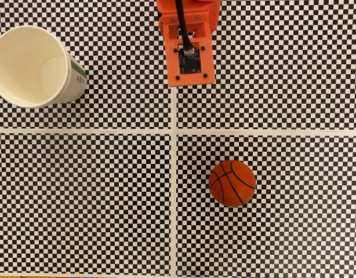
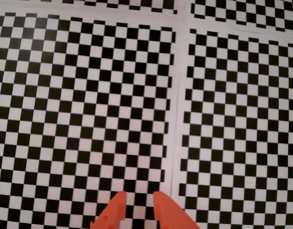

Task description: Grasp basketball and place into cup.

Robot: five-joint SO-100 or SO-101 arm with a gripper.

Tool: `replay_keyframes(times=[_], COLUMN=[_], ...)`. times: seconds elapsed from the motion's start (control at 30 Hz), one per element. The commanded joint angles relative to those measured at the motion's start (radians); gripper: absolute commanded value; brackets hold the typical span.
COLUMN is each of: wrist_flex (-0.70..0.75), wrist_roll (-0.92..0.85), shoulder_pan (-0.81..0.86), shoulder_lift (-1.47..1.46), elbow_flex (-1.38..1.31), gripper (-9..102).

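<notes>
Here, basketball [image 1: 232,183] resting, cup [image 1: 33,66] upright

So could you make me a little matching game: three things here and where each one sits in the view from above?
Things:
1. basketball
2. cup
3. orange arm

Places in the fixed view:
A. top middle
B. upper left
C. lower right of centre

Pairs: 1-C, 2-B, 3-A.
</notes>
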Motion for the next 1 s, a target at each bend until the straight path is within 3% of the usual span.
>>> replay_keyframes(times=[0.0, 0.63, 0.73, 0.97], wrist_flex=[0.003, -0.003, -0.052, -0.069], wrist_roll=[-0.006, -0.049, 0.018, 0.032], shoulder_pan=[-0.002, -0.009, -0.035, -0.037], shoulder_lift=[0.014, 0.014, 0.014, -0.028], elbow_flex=[0.035, 0.035, 0.032, -0.123], gripper=[0, 0, 0, 1])
